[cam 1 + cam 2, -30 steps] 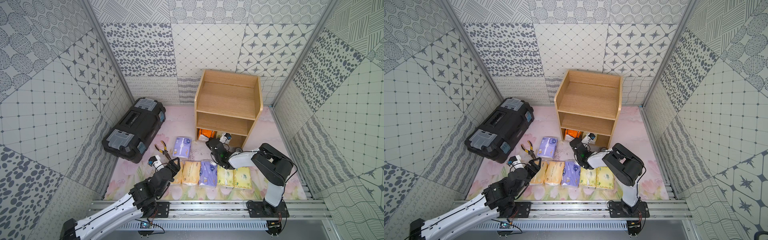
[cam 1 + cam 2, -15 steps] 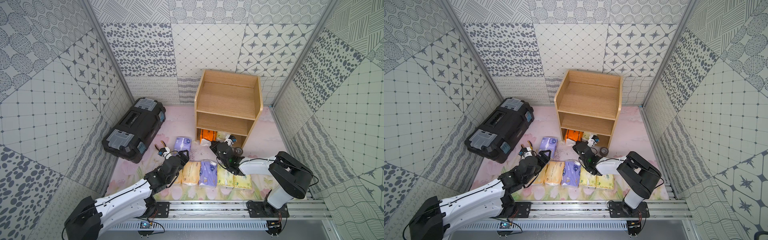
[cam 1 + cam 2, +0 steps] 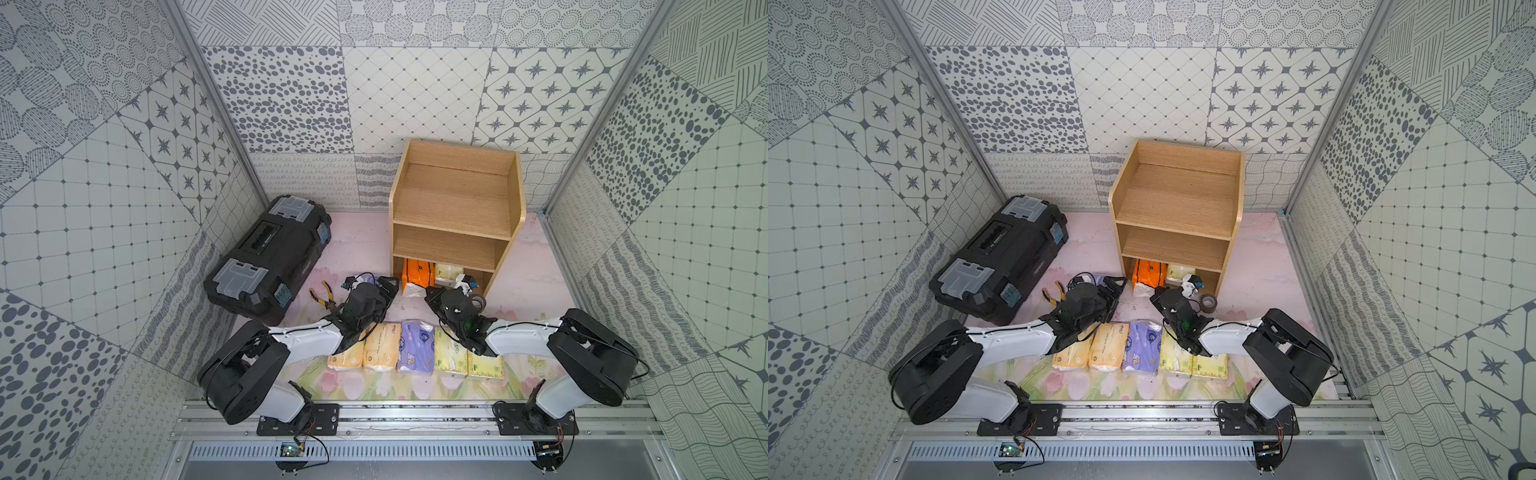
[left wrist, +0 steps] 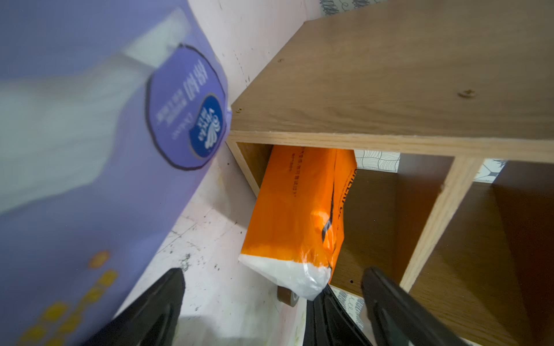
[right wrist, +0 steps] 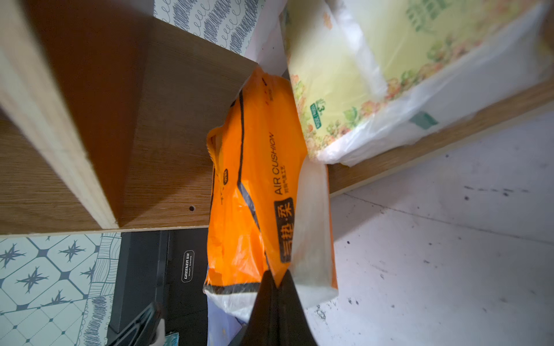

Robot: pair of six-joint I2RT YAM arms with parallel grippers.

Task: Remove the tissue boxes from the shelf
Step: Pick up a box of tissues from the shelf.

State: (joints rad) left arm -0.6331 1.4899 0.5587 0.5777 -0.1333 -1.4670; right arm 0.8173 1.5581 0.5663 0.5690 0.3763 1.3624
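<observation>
The right gripper is closed tight on a corner of the bright orange plastic-wrapped tissue pack, which sticks halfway out of the bottom of the small light-wood shelf. The left gripper is wide open nearby, holding nothing

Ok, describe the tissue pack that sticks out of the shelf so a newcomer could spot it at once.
Start at the light-wood shelf by the back wall and look in its bottom tier, at the end nearer the black toolbox. The orange tissue pack pokes out past the front edge; its neighbour inside is pale yellow-green.
</observation>
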